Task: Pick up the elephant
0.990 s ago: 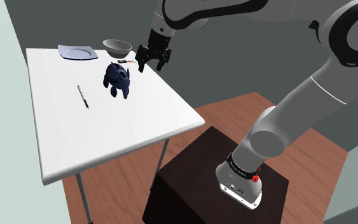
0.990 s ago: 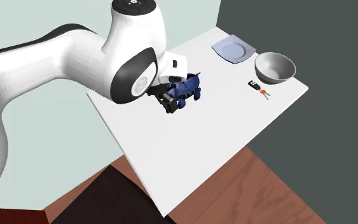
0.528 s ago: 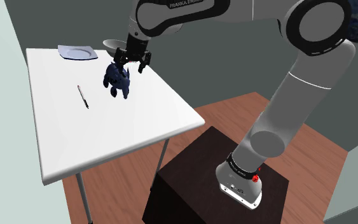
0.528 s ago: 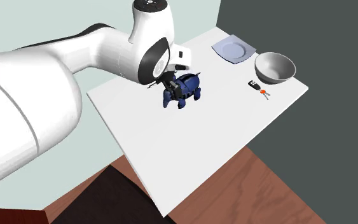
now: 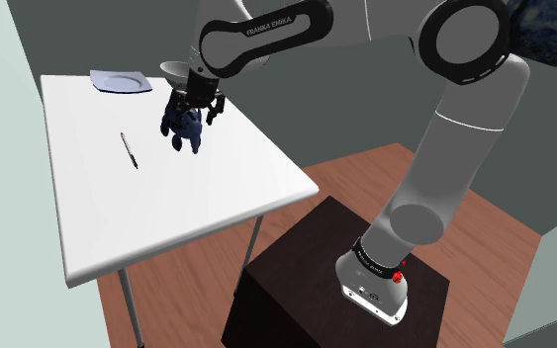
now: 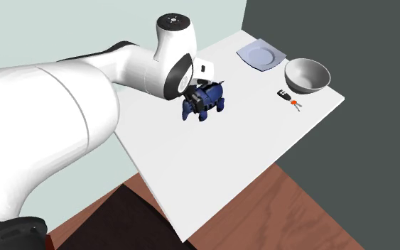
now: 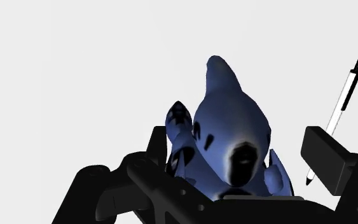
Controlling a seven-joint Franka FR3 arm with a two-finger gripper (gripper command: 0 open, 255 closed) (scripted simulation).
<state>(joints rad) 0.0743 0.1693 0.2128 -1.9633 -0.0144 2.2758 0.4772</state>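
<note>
Your pincer (image 5: 197,115) hangs low over the far half of the white table (image 5: 167,213), its two black fingers (image 7: 327,153) standing apart and clasping nothing. You have plenty of bare tabletop on the side toward the stand, where the surface runs clear to its near edge, and another open stretch toward the shoulder view's left as far as the pen (image 5: 129,150). Farther back you are more hemmed in: the pale bowl (image 5: 182,71) sits just behind the pincer near the far edge, the plate (image 5: 120,81) lies at the far corner, and in the second exterior view a small dark key fob (image 6: 285,96) rests just beside the bowl, close to the table's edge. The dark blue elephant (image 7: 231,137) stands on the table directly under the pincer, between the spread fingers. In the wrist view one finger sits close against its ear, while the other is plainly clear of its body, with the pen beyond it.
</note>
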